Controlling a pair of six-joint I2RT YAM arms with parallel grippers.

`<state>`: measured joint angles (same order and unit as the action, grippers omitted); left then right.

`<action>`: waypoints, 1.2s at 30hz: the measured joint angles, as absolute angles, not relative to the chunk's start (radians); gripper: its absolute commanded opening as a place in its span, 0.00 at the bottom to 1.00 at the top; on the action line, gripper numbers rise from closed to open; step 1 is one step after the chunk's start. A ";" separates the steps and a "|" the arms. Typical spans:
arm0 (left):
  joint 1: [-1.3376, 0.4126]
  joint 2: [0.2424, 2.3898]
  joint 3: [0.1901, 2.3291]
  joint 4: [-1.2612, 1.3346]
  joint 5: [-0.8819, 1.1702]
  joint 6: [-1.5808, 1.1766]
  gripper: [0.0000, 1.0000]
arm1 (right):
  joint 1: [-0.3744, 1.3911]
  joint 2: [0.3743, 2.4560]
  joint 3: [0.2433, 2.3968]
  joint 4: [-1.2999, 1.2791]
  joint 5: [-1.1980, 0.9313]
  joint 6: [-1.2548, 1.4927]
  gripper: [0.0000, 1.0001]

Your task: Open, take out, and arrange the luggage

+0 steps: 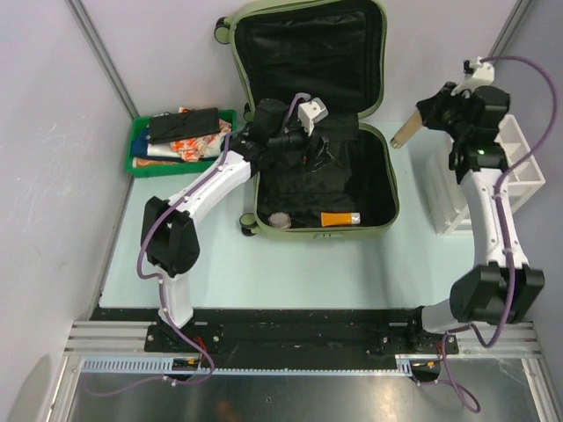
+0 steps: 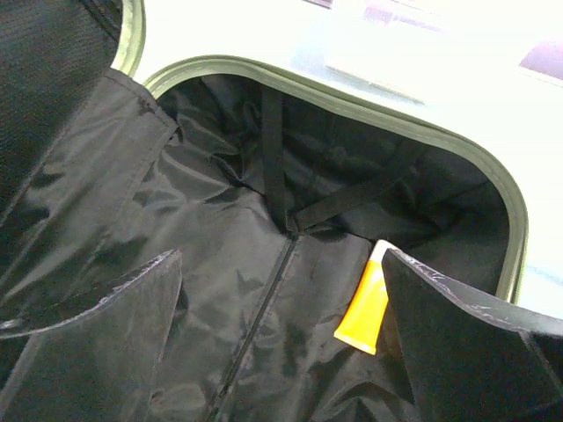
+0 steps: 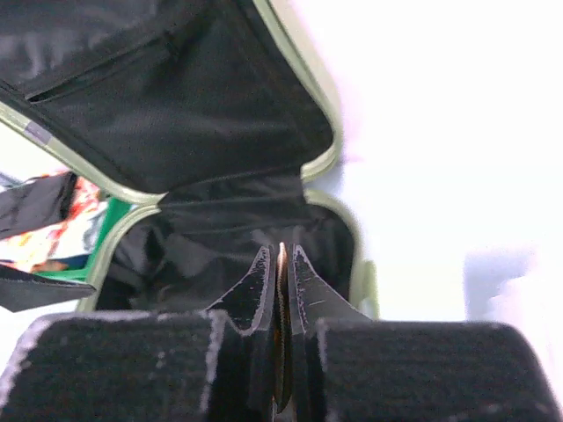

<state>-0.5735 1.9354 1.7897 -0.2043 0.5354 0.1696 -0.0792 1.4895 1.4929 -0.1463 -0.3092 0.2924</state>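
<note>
luggage [image 1: 392,189] — likely stiff, slick shell; lining [image 2: 229,290] slack, soft; grip rim, not fabric; left hand [image 2: 277,264] spread apart over lining; right hand [image 3: 281,264] clamped on thin tan strip [image 1: 406,132]

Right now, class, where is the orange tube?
In the top view, the orange tube lies inside the luggage, along its near wall, right of centre.

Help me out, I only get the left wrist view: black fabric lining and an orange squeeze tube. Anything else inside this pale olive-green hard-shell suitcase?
Observer: Yes, the top view shows a small round greyish object beside the orange tube, by the suitcase's near wall.
Operator: Where's the other arm?
Observer: The right gripper is shut on a flat tan stick, right of the suitcase.
Operator: Anything on the left?
Observer: A flat green tray holding printed packets.
</note>
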 measured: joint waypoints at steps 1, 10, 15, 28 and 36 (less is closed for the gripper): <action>-0.570 1.930 1.785 -0.204 0.535 0.171 1.00 | -0.085 1.460 1.512 -0.174 -0.293 0.239 0.00; -0.560 1.918 1.766 -0.212 0.554 0.193 1.00 | -0.132 1.226 1.578 -0.282 -0.051 -0.225 0.00; -0.560 1.917 1.767 -0.229 0.579 0.213 1.00 | -0.301 1.211 1.552 -0.279 -0.022 -0.328 0.00; -0.560 1.910 1.784 -0.302 0.580 0.291 1.00 | -0.580 1.406 1.565 -0.256 -0.246 -0.360 0.00; -0.560 1.902 1.784 -0.312 0.578 0.299 1.00 | -0.587 1.424 1.561 -0.179 -0.307 -0.368 0.00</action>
